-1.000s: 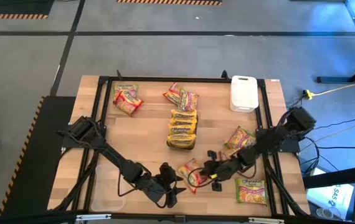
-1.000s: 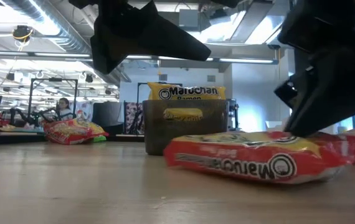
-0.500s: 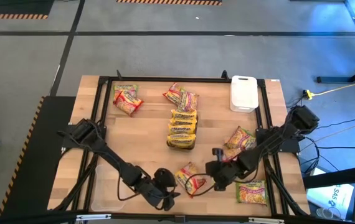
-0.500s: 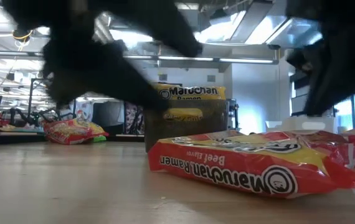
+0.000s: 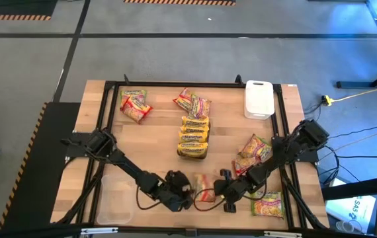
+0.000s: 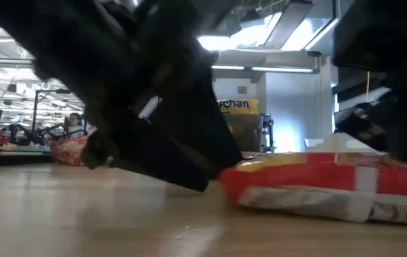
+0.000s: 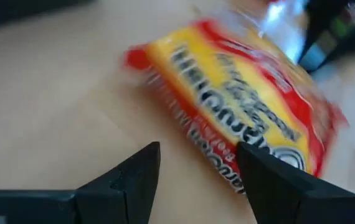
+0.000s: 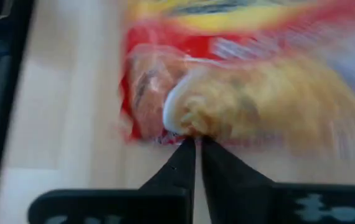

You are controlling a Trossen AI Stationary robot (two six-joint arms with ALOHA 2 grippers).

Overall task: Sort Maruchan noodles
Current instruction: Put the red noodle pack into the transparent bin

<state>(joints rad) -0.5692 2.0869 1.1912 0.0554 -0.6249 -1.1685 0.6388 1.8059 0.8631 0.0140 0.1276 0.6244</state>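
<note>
My left jaws gape empty beside the red-and-yellow crinkly plastic ramen packet, flat on the counter. My right jaws, shut, nudge it. Next I must grasp it.

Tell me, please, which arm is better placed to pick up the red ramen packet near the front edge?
Probably the left. Its tool is open and faces the red Maruchan packet from just beside it, while the right tool is shut, its tips against the packet's edge.
</note>
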